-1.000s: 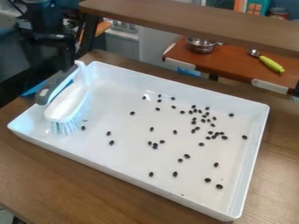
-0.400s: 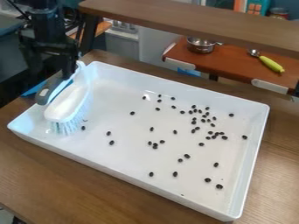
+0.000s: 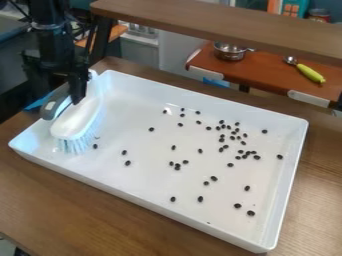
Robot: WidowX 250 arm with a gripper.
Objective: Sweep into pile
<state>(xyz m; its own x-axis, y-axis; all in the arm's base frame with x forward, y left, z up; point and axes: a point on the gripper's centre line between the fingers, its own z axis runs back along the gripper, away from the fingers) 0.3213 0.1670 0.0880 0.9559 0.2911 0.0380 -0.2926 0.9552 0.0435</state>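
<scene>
Hanging over the left end of a white tray (image 3: pixel 160 216), as I see it from where I stand, the black claw (image 3: pixel 59 94) points down with its two fingers apart, at the handle of a scrubbing brush (image 3: pixel 75 120). I cannot tell whether it touches the brush. The black robot arm (image 3: pixel 52 32) comes down from the upper left. The brush lies inside the tray, against its left wall, with a smooth white back, pale blue bristles turned down and toward the middle, and a dark grey and light blue handle. The tray is shallow and rectangular, and sits at a slant on a brown wooden surface (image 3: pixel 73 215). Across its floor lie dozens of small dark beans (image 3: pixel 200 199), not in a pile but scattered: the thickest group is right of the middle, toward the back, with looser ones near the front and a few close to the bristles. Just beyond the left wall is something flat and blue (image 3: pixel 39 102). Behind the tray, a long brown board (image 3: pixel 220 22) runs across the top. Beneath it, on a reddish-brown shelf (image 3: pixel 267 75), stand a small metal pot (image 3: pixel 230 51) and, to its right, a metal scoop with a yellow-green handle (image 3: pixel 310 73), lying down.
</scene>
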